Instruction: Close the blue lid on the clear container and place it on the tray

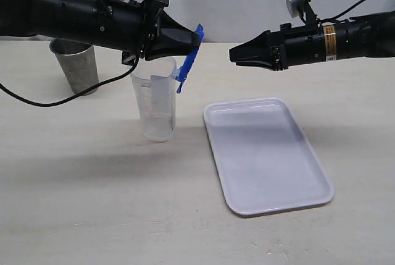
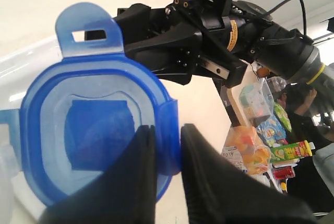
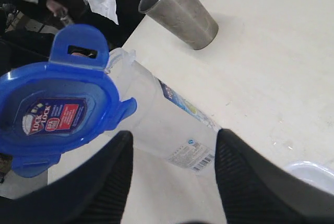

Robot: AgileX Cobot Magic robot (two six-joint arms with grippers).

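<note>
From the exterior view we see the left gripper (image 1: pixel 195 47) clamped on the blue lid (image 1: pixel 187 64), which hangs on edge in the air, just above and beside the rim of the clear container (image 1: pixel 156 107). The container stands upright and uncapped on the table (image 1: pixel 92 203), between the grey metal cup (image 1: pixel 77 64) and the tray (image 1: pixel 265 154), apart from both. The left wrist view adds what that angle hides: the fingers (image 2: pixel 209 182) pinch the lid's edge, one on each face. Only the right wrist view shows us the lid's red-and-white sticker (image 3: pixel 49 117) and the container's printed label (image 3: pixel 190 156). The right gripper (image 1: pixel 234 54) hovers near the lid, jaws spread, holding nothing.
</note>
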